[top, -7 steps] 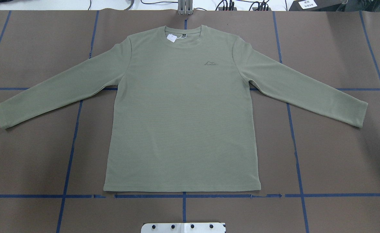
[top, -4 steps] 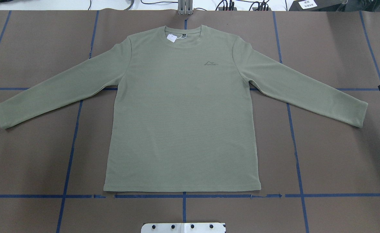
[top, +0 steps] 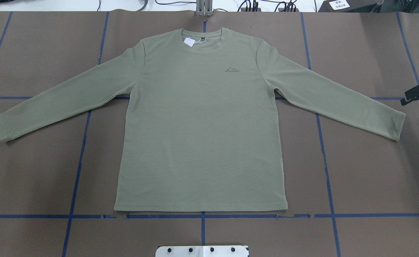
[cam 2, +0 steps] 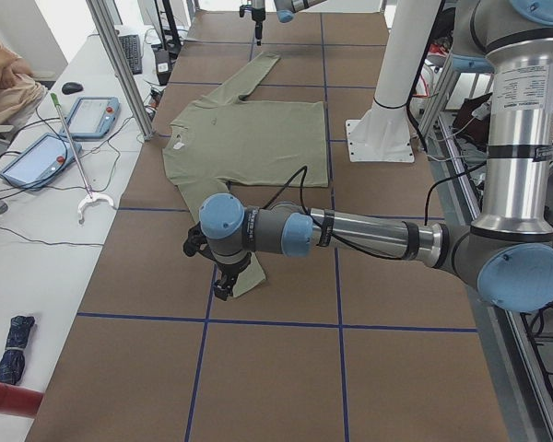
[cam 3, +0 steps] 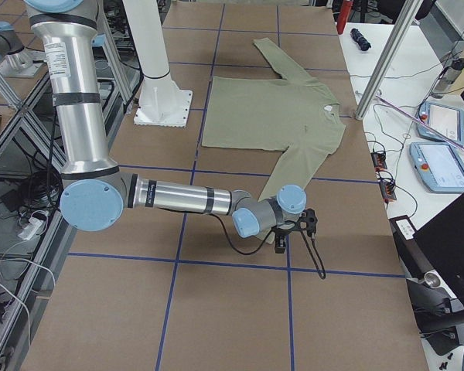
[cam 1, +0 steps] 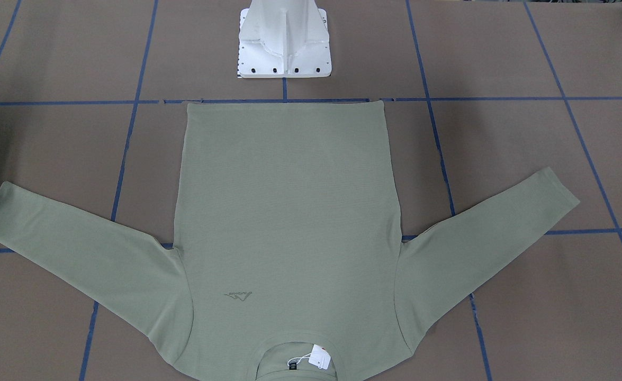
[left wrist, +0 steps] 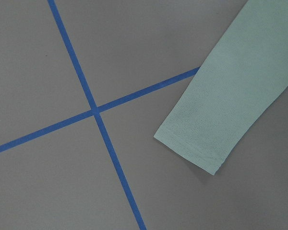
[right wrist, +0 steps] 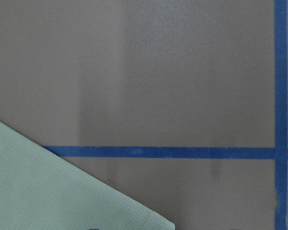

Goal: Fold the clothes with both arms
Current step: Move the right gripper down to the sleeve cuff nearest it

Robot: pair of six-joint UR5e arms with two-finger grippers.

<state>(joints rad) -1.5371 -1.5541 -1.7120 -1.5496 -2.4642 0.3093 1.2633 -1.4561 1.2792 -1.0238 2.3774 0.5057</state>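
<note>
The shirt (top: 202, 135) lies flat on the brown bench (top: 373, 178), front side up. In the overhead view its neck is at 12 o'clock and its hem is at 6. It is pale green and smooth, with a small logo (top: 233, 69) on the chest and a white tag (top: 189, 41) at the neck. Both sleeves are spread out wide. The left sleeve (top: 330, 96) runs from 10 to 4 o'clock. Its left cuff (top: 394, 125) sits near the right gripper (top: 414, 95), at about 7 o'clock from it. The right sleeve (top: 70, 96) runs from 2 to 8 o'clock. The left gripper (cam 2: 223, 281) hangs just beside the right cuff (left wrist: 197, 148). Each gripper looks nearest to the cuff on its side, so I think each one goes there first. The right gripper is open, but I cannot tell if the left one is open or closed.
</note>
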